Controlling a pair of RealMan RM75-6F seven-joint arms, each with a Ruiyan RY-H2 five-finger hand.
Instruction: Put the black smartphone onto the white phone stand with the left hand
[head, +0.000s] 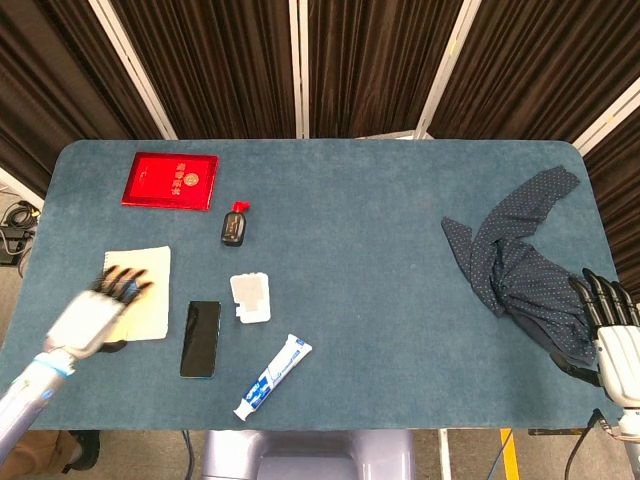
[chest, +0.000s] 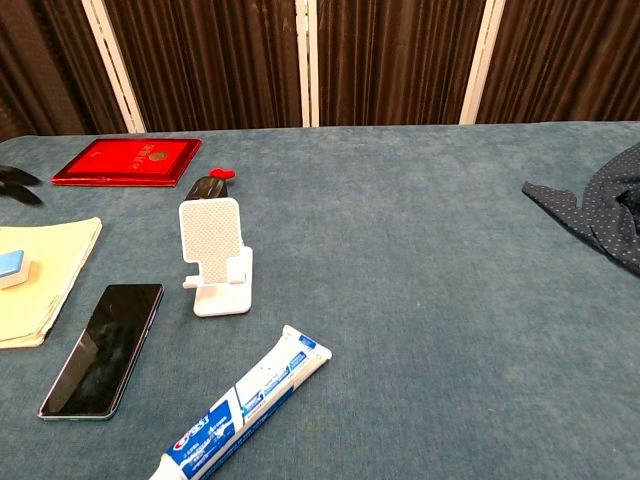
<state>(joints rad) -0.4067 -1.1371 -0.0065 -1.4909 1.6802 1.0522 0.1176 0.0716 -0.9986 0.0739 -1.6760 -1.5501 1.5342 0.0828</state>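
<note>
Phone, one black one, lies flat at lower left beside one white stand, not on it. Left hand hangs over the yellow notepad, fingers spread, holding nothing. Right hand at lower right is spread too, above one blue cloth.

The left hand is motion-blurred over the yellow notepad, hiding part of it; in the chest view only dark fingertips show at the frame edge. The right hand covers part of the dotted cloth. The toothpaste tube is cut off below.
</note>
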